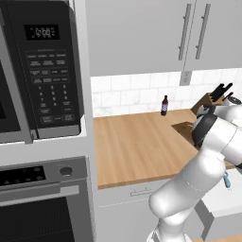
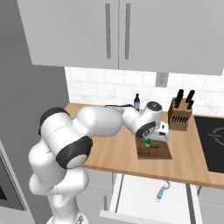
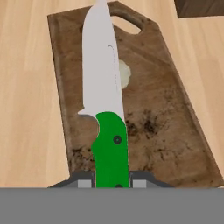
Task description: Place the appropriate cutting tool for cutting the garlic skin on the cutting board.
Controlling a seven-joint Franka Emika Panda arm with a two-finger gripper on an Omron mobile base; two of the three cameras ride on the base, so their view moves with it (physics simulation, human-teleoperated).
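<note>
Gripping the knife, end effector above cutting board.

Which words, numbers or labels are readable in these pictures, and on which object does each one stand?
Nothing reads clearly.
Microwave display: pale digits, too blurred to read.
Microwave keypad: small button labels, too small to read.
Oven panel: faint marks, unreadable.
Bottle: label too small to read.
Knife and cutting board: no text.

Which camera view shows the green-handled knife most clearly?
The hand view: the knife appears large, its green handle between the gripper fingers and its blade over the cutting board. The right base view gives just a green speck under the hand.
</note>
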